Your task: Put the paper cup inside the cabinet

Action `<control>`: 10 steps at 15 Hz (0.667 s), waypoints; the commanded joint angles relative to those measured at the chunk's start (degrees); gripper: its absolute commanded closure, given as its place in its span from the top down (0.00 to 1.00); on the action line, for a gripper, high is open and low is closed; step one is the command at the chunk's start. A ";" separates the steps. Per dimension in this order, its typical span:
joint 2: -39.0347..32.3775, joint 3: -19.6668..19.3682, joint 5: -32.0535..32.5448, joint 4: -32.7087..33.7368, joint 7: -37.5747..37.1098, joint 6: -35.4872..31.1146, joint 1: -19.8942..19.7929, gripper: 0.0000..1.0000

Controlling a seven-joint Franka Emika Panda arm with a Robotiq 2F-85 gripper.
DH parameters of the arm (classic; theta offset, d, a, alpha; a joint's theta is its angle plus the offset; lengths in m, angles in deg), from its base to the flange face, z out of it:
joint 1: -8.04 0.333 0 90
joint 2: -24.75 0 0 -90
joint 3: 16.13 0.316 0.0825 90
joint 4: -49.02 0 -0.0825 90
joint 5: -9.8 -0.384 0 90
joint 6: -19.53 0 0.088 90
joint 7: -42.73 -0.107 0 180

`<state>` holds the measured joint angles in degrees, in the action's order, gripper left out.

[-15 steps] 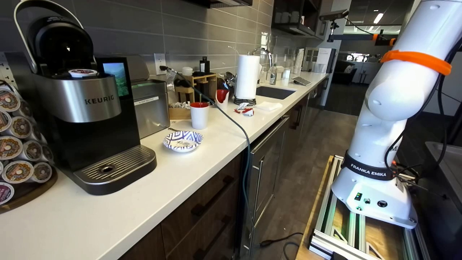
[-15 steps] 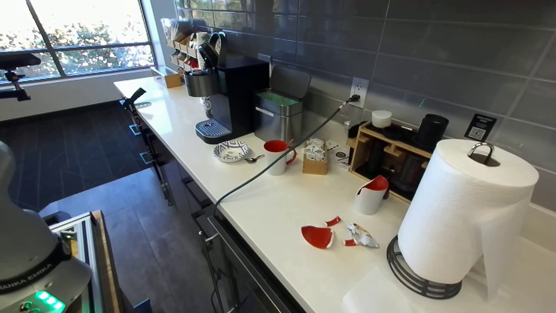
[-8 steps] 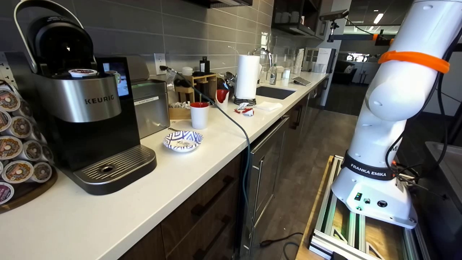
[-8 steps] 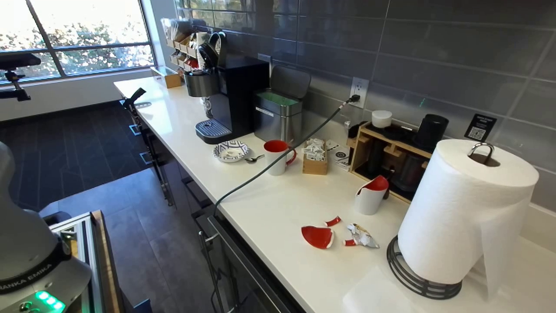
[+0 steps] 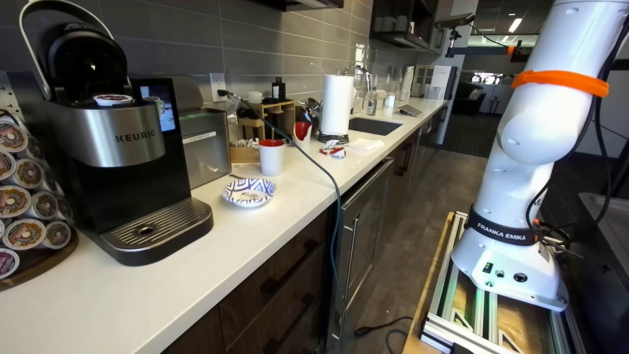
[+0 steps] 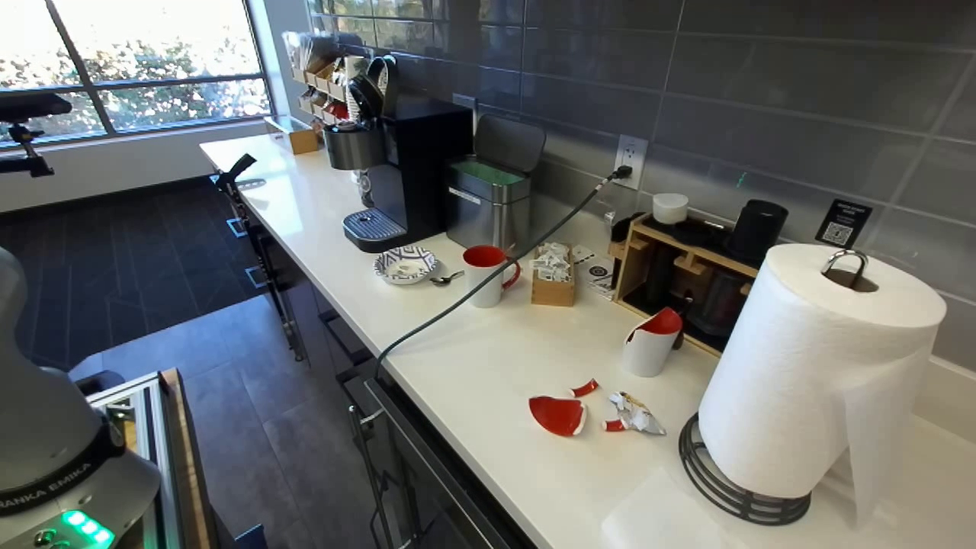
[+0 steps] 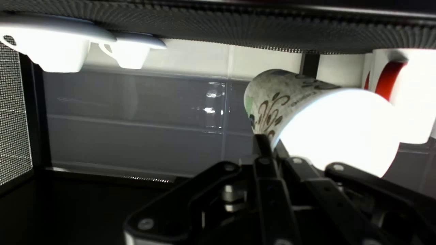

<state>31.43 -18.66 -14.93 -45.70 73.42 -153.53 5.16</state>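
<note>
In the wrist view a mesh panel (image 7: 13, 112) stands at the far left, beside the dark frame of the cabinet (image 7: 36, 119). Next come two white cups (image 7: 63, 52), their saucers (image 7: 51, 26) against the dark mesh (image 7: 211, 25) along the top. Right of centre the pincer (image 7: 271, 144) reaches up from the lower edge, clamped on the rim of the paper cup (image 7: 316, 115). The paper cup tilts, its patterned base end up and to the left, its bright mouth toward the camera; it is at the cabinet, in front of the tiled wall (image 7: 136, 98), though how far inside I cannot tell. At the far right is a white mug (image 7: 415, 105) with red on it; whether it touches the paper cup I cannot tell. In an exterior view the bench (image 5: 295, 196) carries, from the left, a stand of coffee pods (image 5: 29, 196), a coffee maker (image 5: 118, 132), a metal bin (image 5: 206, 147), a blue-and-white bowl (image 5: 249, 192), a red-lined mug (image 5: 271, 160) and a paper towel roll (image 5: 336, 105); apart from it, the white arm (image 5: 535, 130) leans.
</note>
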 commanded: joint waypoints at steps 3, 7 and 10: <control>0.59 1.43 8.63 -3.17 -4.59 -3.42 -2.94 0.01; 2.32 1.59 6.81 -4.54 -5.61 1.63 -1.93 0.01; 0.39 1.55 7.42 -2.58 -4.82 -0.01 -2.00 0.04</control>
<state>31.83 -17.10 -7.51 -48.29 68.59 -153.54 3.16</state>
